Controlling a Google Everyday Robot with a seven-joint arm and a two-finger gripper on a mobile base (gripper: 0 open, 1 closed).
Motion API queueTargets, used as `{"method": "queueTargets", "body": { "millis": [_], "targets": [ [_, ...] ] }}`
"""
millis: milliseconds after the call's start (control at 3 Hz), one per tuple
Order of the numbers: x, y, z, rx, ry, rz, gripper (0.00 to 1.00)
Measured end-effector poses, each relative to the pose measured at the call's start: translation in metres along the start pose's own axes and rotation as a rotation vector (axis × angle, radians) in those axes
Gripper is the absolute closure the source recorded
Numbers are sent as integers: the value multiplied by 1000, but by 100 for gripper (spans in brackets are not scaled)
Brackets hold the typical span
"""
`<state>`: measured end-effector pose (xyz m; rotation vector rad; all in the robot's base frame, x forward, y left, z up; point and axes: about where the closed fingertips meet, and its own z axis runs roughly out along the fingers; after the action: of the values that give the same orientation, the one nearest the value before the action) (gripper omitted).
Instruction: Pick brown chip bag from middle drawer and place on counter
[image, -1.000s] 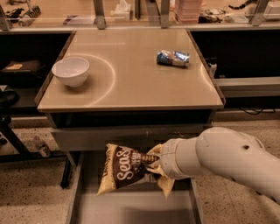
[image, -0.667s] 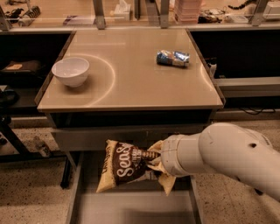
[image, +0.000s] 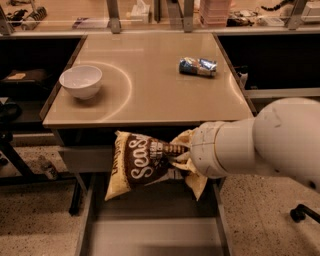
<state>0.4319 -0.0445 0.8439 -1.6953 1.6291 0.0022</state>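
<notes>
The brown chip bag (image: 142, 162), dark brown with white script and tan-yellow edges, hangs in the air above the open middle drawer (image: 150, 235), just below the front edge of the counter (image: 150, 75). My gripper (image: 179, 150) is shut on the bag's right end; my white arm comes in from the right and hides most of the fingers. The grey drawer tray lies beneath the bag.
A white bowl (image: 80, 81) sits at the counter's left by a faint circular mark. A blue-and-white packet (image: 198, 66) lies at the counter's right rear. A grey drawer front (image: 85, 159) is below the counter edge. Speckled floor on both sides.
The bag has risen with my gripper, from low over the drawer to just under the counter's front edge.
</notes>
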Motion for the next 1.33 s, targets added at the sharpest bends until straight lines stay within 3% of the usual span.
{"method": "queueTargets", "body": {
  "millis": [333, 667, 1000, 1333],
  "targets": [
    [-13, -37, -25, 26, -29, -58, 100],
    [-32, -90, -35, 47, -79, -125, 100],
    [-45, -145, -27, 48, -133, -164, 100],
    [-48, -188, -6, 41, -188, -156, 100]
  ]
}}
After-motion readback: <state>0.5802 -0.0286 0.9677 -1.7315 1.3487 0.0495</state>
